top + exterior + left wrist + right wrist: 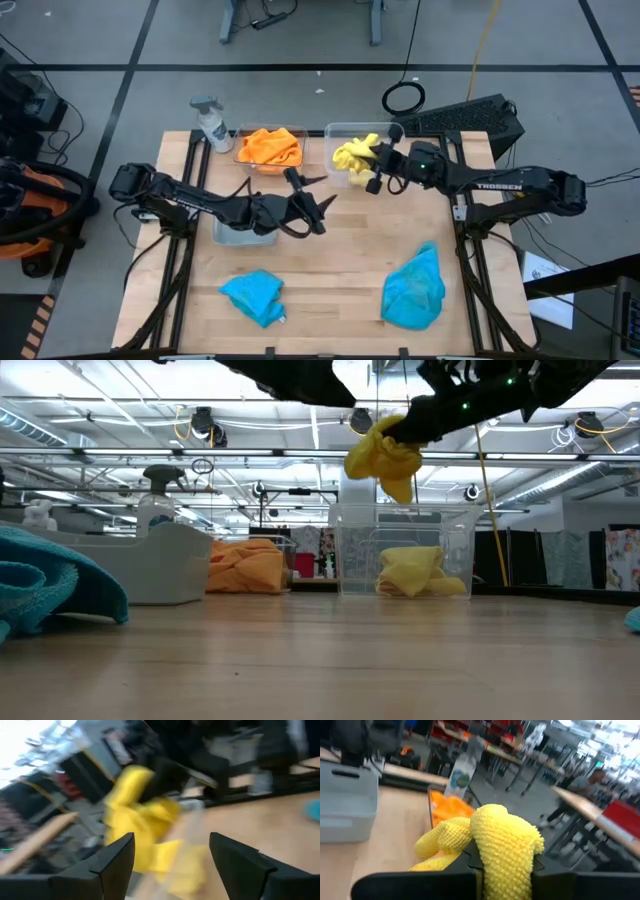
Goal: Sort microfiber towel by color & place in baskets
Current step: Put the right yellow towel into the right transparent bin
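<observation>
Low view: right gripper (415,430), largely cut off above, jaws clenched on yellow towel (385,458) over basket (400,520). Left gripper (318,205) jaws released, empty.

Yellow towel (384,457) dangling from right end effector (415,422) above basket (404,550).

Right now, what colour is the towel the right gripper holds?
Yellow: the held towel shows best in the right wrist view.

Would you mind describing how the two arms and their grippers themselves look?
Both arms are dark, jointed segments. The right arm carries white lettering and a small green light. The left gripper has two flat black tapering fingers; the right gripper is equally black.
</observation>
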